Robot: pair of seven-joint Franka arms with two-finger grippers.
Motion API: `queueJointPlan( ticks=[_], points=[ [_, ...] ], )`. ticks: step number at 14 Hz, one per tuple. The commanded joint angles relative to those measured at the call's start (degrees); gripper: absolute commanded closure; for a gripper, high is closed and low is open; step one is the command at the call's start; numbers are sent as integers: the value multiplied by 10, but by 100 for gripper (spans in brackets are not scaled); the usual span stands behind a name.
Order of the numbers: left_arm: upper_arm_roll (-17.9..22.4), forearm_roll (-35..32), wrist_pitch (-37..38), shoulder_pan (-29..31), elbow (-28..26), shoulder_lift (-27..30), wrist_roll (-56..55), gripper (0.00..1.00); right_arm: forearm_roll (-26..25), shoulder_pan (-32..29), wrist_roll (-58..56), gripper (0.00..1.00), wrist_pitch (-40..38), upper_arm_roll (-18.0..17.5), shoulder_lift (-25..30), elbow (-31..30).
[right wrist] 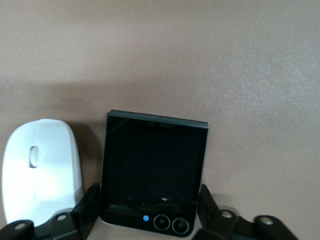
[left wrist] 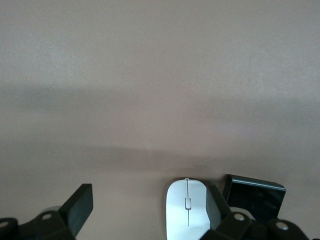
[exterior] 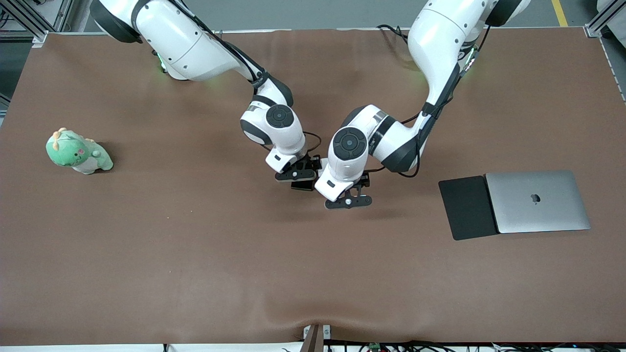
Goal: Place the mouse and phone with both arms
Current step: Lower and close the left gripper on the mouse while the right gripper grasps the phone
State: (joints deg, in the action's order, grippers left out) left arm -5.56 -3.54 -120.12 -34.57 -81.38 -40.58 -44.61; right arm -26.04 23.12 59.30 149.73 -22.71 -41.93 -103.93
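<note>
- Front view: both arms meet over the middle of the brown worktop (exterior: 195, 254). The right claw (exterior: 299, 177) sits over the phone (exterior: 302, 186), of which only a dark edge shows. The left claw (exterior: 348, 201) hangs just beside it; I cannot see the mouse here. A black pad (exterior: 467, 208), a closed laptop (exterior: 537, 201) and a green plush toy (exterior: 78, 152) lie well apart from the work.
- Left wrist view: the left claw (left wrist: 147, 215) is spread wide. The mouse (left wrist: 187, 210) lies on the worktop below, in line with one finger, not centred. I judge that I should shift sideways to centre it before closing.
- Right wrist view: the right claw (right wrist: 147, 212) brackets the phone (right wrist: 152, 172), fingers at both edges; whether it is truly clamped I cannot tell. The mouse (right wrist: 41, 170) lies just beside it, so I should lift straight up.
</note>
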Motion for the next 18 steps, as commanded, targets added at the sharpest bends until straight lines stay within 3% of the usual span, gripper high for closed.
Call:
queueJointPlan(
  ticks=[1,5,9,11,12,16,18],
  points=[
    [6,-15,-3,-10,13,-8,-13,0,-15,-7,12,100,0,-6,-12,17],
    [6,-16,-3,-11,13,-9,-12,0,-14,-40,2,100,-31,-21,5,15],
    [6,-16,-4,-12,13,-13,-14,0,-7,-109,-71,100,-121,-37,62,13],
    [12,-17,-20,-23,14,-27,-31,0,22,-134,-112,100,-140,-32,82,15],
    [19,-23,-27,-35,15,-33,-46,0,62,-140,-156,100,-148,-13,96,17],
    [29,-29,-32,-62,48,-74,-79,0,249,-136,-423,100,-241,126,155,35],
    [28,-26,-32,-67,55,-87,-107,0,261,-136,-505,100,-268,175,172,34]
  ],
)
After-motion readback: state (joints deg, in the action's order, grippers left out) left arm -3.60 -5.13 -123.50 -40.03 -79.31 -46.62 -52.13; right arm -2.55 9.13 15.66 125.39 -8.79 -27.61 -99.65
